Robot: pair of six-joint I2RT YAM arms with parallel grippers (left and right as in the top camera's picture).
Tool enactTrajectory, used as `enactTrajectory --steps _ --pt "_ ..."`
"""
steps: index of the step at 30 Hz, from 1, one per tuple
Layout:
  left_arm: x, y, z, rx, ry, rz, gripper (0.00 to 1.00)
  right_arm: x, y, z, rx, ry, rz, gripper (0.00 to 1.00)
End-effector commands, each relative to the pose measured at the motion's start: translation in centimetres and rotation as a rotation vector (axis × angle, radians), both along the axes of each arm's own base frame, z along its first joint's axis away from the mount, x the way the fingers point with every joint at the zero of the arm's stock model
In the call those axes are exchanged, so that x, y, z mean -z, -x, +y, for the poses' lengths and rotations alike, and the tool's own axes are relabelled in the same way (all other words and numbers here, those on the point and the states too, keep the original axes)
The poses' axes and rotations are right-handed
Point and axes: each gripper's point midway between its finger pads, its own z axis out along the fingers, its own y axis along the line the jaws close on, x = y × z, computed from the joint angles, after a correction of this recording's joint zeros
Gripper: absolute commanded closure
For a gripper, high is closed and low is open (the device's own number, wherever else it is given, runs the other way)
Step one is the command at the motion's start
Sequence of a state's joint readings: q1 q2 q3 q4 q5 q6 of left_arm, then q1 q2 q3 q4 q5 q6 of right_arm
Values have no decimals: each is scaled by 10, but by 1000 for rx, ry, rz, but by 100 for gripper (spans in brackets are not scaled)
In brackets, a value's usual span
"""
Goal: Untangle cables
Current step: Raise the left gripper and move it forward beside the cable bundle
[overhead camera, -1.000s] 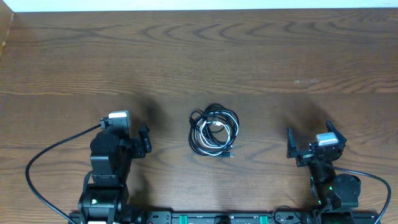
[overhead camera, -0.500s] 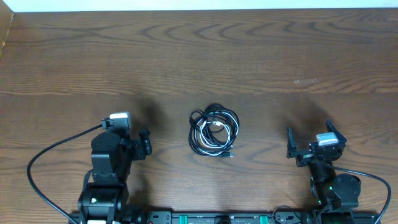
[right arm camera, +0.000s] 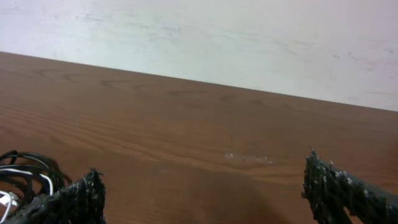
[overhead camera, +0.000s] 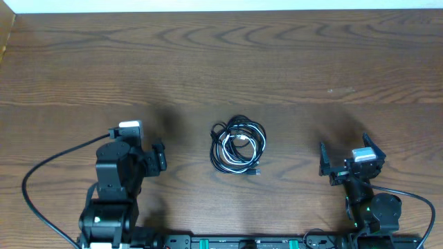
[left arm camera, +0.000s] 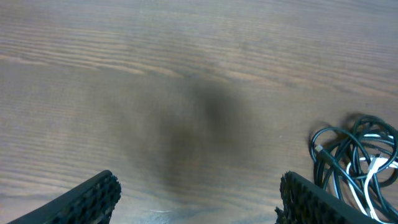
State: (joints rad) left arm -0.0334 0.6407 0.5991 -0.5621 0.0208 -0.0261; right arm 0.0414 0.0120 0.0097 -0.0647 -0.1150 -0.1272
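Wood table (overhead camera: 277, 62), cables (overhead camera: 238, 145) coiled between left end effector (left arm camera: 199, 196), right end effector (right arm camera: 205, 193), both spread

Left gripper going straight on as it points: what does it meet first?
Probably bare table; the open left gripper frames only wood, with the cables off to its right.

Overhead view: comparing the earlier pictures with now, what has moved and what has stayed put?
The left arm has shifted slightly to its own left, carrying the left gripper a little away from the cables. Nothing was grasped or released; both grippers stay open and empty. The cables and the right gripper have not moved.
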Motion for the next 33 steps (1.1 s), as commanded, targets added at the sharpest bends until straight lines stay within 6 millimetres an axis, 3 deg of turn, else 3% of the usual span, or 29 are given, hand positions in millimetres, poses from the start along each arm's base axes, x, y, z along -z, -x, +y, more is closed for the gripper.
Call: enactTrajectory --steps 1,14,24,33 --pt "-9 -7 2 -11 -3 40 17 1 0 -2 10 -14 3 1" --pt "0 -24 2 -10 -9 222 17 1 0 -2 10 -14 3 1" --pt "-18 -40 1 3 -18 246 17 1 0 -2 10 -14 3 1" --pt "-22 -55 -23 174 8 279 17 1 0 -2 10 -14 3 1"
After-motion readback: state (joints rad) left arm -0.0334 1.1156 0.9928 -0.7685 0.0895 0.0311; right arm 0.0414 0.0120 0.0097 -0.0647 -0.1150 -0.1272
